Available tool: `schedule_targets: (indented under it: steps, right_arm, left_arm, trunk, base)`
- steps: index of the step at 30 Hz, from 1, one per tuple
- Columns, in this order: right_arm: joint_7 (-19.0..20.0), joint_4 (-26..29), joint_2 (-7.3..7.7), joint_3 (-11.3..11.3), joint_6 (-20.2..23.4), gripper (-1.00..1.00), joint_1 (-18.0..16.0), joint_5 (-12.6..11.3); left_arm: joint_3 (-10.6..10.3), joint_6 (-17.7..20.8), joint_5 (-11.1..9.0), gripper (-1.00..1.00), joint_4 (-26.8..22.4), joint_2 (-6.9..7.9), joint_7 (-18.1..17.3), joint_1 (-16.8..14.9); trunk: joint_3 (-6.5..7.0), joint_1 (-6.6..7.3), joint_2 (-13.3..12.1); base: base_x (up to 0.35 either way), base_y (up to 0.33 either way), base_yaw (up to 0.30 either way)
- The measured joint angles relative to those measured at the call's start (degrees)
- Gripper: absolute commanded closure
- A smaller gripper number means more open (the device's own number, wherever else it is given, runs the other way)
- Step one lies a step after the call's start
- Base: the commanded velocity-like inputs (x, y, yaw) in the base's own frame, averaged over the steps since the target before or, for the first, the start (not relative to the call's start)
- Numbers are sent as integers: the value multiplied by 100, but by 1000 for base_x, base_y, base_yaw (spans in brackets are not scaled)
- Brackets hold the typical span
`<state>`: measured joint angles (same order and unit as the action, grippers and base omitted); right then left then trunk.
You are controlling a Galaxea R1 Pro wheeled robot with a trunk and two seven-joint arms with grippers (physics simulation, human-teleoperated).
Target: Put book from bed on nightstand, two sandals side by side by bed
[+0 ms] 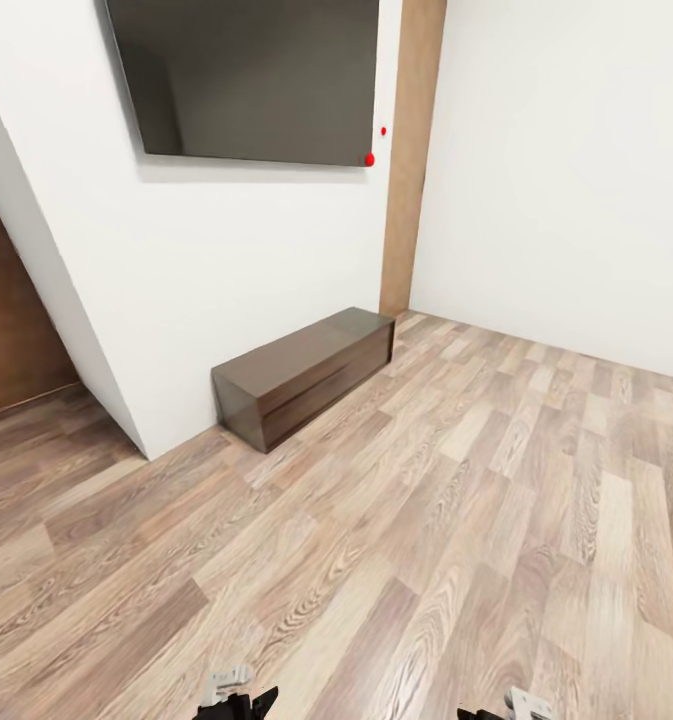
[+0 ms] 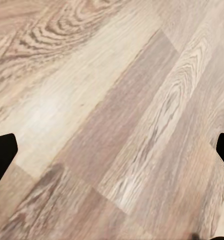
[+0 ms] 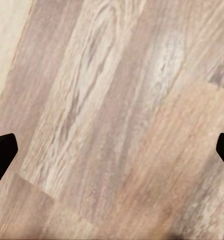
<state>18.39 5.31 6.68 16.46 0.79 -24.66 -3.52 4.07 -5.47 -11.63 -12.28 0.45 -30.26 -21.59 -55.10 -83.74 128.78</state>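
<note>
Facing you at frame centre, bench (image 1: 306,372) under TV (image 1: 246,75); left gripper (image 2: 112,150) and right gripper (image 3: 112,150) spread apart over floor (image 1: 456,520).

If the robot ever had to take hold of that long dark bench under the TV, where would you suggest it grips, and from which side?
The near short end of the bench, from the open floor: its long back lies along the wall. As a judgement, the boxy body looks too broad for one open gripper.
</note>
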Motion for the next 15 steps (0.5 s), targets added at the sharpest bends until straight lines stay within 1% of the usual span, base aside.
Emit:
schedule_targets:
  steps: [15]
  right_arm:
    - [0, 0, -1, 2, 0, -100, 0, 2]
  left_arm:
    - [0, 0, -2, -100, 0, 0, -3, 0]
  trunk:
    - [0, 0, 0]
  base:
    - [334, 0, -270]
